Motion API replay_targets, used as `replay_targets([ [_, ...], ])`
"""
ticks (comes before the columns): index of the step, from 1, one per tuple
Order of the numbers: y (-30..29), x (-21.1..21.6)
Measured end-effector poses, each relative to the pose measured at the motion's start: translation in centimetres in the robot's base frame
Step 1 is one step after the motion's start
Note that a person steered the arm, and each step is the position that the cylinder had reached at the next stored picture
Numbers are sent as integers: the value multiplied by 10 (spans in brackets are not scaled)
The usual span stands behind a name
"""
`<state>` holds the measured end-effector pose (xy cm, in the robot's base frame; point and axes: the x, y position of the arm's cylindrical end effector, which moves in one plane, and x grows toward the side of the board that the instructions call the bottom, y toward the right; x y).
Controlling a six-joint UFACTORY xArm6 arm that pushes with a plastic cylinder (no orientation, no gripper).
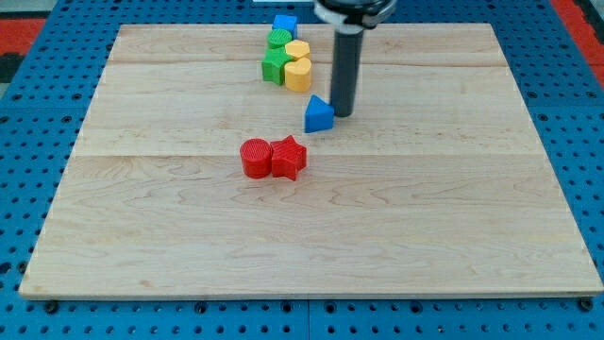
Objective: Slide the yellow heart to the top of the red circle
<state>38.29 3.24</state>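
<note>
Two yellow blocks sit in a cluster near the view's top centre. The lower one (298,73) looks like the yellow heart; the upper one (297,49) has a shape I cannot make out. The red circle (255,158) lies near the board's middle, touching a red star (289,158) on its right. My tip (342,114) rests on the board just right of a blue triangle (319,114), below and right of the yellow blocks and well up and right of the red circle.
The cluster also holds a green star (275,66), a green round block (279,40) and a blue cube (284,24) at the wooden board's (142,236) top edge. Blue pegboard surrounds the board.
</note>
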Motion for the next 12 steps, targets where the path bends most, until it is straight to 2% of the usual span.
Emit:
replay_targets([
  [1,7,-10],
  [3,27,-96],
  [4,19,-107],
  [6,-16,-110],
  [7,-36,-94],
  [9,-47,-55],
  [12,-47,-30],
])
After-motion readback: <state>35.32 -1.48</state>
